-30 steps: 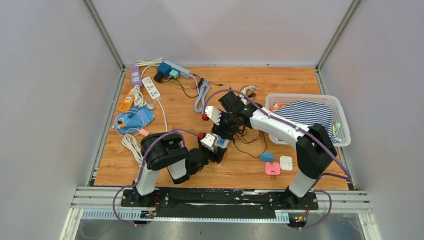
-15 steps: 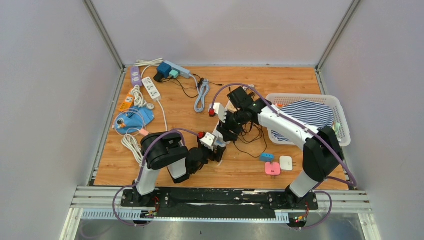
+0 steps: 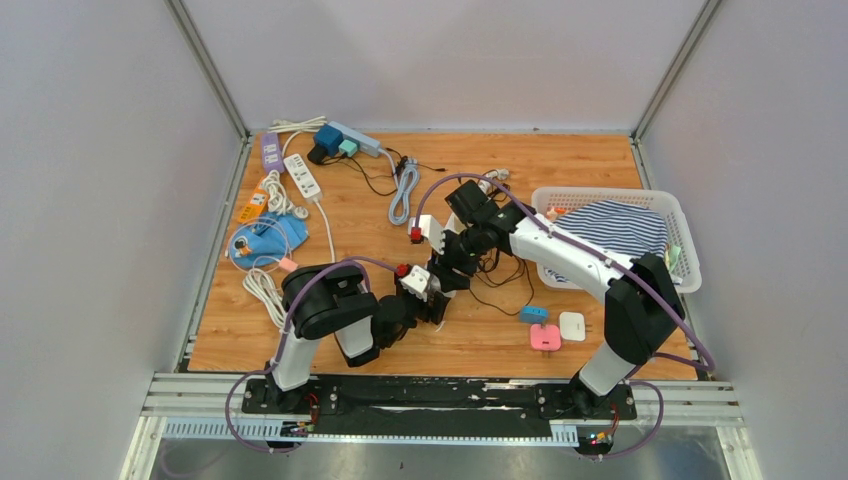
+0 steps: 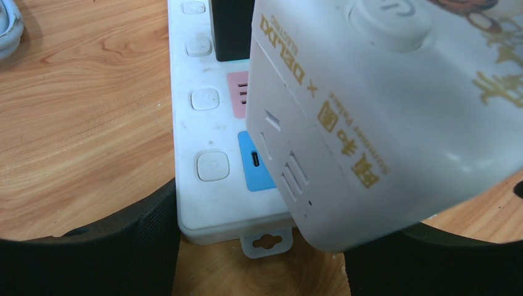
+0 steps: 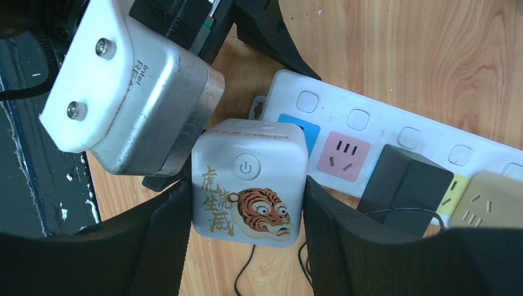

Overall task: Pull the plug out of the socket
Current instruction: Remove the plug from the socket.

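A white power strip (image 5: 395, 126) lies on the wooden table, with a blue socket (image 5: 302, 126), a pink socket (image 5: 345, 154) and a black adapter (image 5: 404, 185) plugged in. My right gripper (image 5: 247, 206) is shut on a white cube plug with a tiger picture (image 5: 250, 185). The cube is tilted over the strip's blue socket end (image 4: 256, 163), and its prongs are hidden. My left gripper (image 4: 259, 262) grips the strip's end (image 4: 210, 209), its left finger (image 4: 92, 259) against the strip's edge. In the top view both grippers meet at the cube (image 3: 416, 283).
A white basket (image 3: 685, 250) with striped cloth stands on the right. Small blue (image 3: 533, 313), pink (image 3: 545, 337) and white (image 3: 572, 326) plugs lie near the right arm. Other power strips (image 3: 303, 175) and cables lie at the back left, by a blue item (image 3: 265, 240).
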You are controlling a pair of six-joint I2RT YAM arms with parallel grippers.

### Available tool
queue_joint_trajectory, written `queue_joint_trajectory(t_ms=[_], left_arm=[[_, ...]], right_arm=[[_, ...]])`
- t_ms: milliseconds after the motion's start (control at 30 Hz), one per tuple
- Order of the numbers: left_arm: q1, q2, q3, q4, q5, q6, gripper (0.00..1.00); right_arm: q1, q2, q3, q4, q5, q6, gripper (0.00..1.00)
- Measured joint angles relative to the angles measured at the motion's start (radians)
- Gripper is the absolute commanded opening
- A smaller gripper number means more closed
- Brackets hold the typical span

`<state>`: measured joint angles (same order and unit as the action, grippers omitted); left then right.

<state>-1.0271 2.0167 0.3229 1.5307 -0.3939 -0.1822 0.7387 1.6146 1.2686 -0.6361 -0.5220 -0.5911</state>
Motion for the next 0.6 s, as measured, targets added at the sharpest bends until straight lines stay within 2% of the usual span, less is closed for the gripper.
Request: queue_joint_trajectory(t_ms=[167,267,400,600], left_arm=[[0.003,-0.005,-0.005,0.000,0.008,0.000,0.64],[0.009,-0.033,-0.034,-0.007,0.037,-0.001,0.83],[0.014,-0.086,-0.080,-0.026,0.070,0.006,0.93],[0.016,-0.282,-0.174,-0.024,0.163,0.034,0.99]], right_arm=[[-0.008,-0.001,0.000,-0.005,-0.002,0.000,0.00],[-0.023,-0.013,0.000,-0.023,-0.006,0.000,0.00],[-0.053,-0.038,0.000,-0.026,-0.019,0.000,0.00],[-0.075,-0.049,0.000,-0.033,-0.037,0.000,0.00]])
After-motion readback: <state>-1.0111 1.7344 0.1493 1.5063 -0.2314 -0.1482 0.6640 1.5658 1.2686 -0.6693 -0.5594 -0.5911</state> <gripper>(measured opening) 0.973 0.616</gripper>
